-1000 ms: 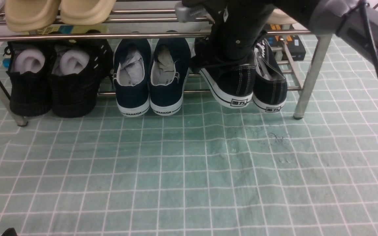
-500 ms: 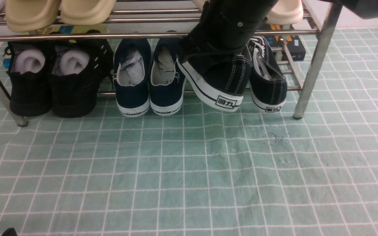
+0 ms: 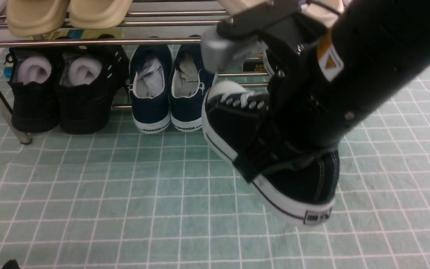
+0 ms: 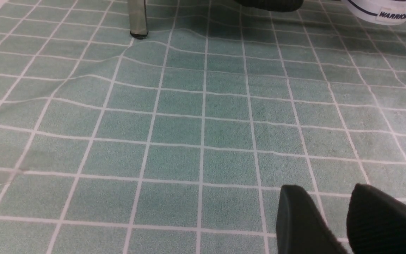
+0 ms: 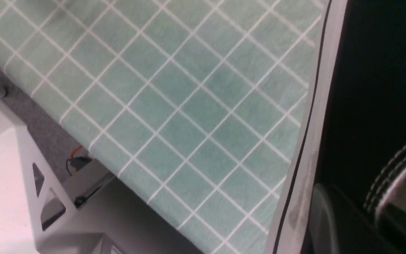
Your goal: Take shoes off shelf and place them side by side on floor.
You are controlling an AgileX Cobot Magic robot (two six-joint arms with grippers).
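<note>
One black canvas sneaker (image 3: 274, 157) with white laces and a white sole hangs tilted, toe up, over the green grid floor (image 3: 125, 209) in front of the steel shelf (image 3: 88, 41). My right gripper (image 3: 271, 149) is shut on it from above; one black finger runs down its side. The right wrist view shows its white sole edge (image 5: 315, 141) and black canvas (image 5: 375, 88) close up. The second sneaker is hidden behind my right arm. My left gripper (image 4: 330, 211) hovers low over the floor, open, with nothing between its fingers.
Navy slip-ons (image 3: 170, 89) and black knit shoes (image 3: 58, 93) stand on the lower tier, with beige slippers (image 3: 65, 13) on the upper one. A shelf leg (image 4: 137, 21) stands ahead of the left gripper. The cloth's edge and the robot base (image 5: 12, 176) show in the right wrist view.
The right gripper has pulled the sneaker off the lower tier, out toward the camera and to the right, and it now hangs over the floor. The left arm has not moved.
</note>
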